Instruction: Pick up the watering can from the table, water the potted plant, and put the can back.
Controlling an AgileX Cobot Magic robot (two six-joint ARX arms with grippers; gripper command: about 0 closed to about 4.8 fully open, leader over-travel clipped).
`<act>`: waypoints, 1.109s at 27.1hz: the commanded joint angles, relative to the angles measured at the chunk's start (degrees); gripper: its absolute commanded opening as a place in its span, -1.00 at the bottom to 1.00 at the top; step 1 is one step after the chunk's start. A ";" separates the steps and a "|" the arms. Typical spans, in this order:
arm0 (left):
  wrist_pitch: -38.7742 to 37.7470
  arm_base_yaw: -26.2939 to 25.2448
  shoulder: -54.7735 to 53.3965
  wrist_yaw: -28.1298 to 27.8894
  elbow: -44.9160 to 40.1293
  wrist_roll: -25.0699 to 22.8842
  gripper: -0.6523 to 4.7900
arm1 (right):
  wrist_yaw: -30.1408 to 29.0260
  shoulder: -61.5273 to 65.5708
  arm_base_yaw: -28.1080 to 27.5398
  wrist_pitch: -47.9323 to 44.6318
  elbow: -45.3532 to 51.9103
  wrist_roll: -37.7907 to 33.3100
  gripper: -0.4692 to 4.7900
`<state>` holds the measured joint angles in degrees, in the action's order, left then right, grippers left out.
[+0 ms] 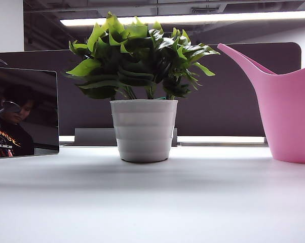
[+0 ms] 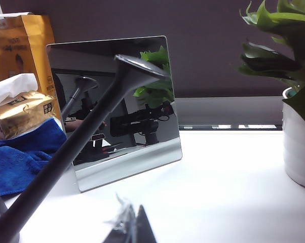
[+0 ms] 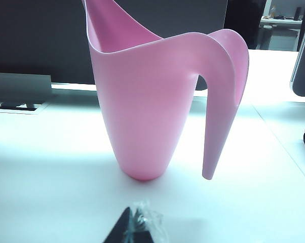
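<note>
Grippers low over table (image 1: 152, 202): right gripper (image 3: 135, 228) pressed together (facing watering can (image 3: 142, 101)); left gripper (image 2: 132, 228) also pressed together.

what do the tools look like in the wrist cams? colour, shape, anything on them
Little is visible. The left tool appears only as dark, pointed tips at the frame edge, with something pale and crinkled, like clear film, on them. The right tool looks alike: black pointed tips with crinkled clear wrapping. No cables or markings are visible, and neither arm appears in the exterior view.

Dark partition (image 1: 233, 96) beneath a bright ceiling light (image 1: 193, 19).
</note>
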<state>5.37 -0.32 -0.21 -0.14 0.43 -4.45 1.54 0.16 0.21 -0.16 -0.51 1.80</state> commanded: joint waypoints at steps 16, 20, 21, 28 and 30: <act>0.87 26.80 -0.02 -0.02 0.07 0.00 -0.78 | -0.87 -0.04 0.26 -1.36 0.07 -13.44 -0.76; 0.87 33.99 -0.02 0.37 0.07 0.00 -0.78 | -5.73 -0.04 0.33 -0.72 0.07 -18.51 -0.41; 0.87 34.18 -0.02 0.35 0.07 0.00 -0.78 | -5.53 -0.04 0.33 -0.63 0.07 -20.39 -0.50; 0.85 34.21 -0.02 0.33 0.04 0.00 -0.78 | 1.36 0.90 0.42 -1.33 -4.96 -26.71 -0.74; 0.68 34.23 -0.02 0.33 0.04 0.00 -0.78 | 1.31 4.68 0.72 -1.51 -9.25 -27.36 -0.84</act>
<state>5.34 33.98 -0.21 -0.03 0.43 -4.45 2.68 3.16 0.62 -0.58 -7.88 -24.82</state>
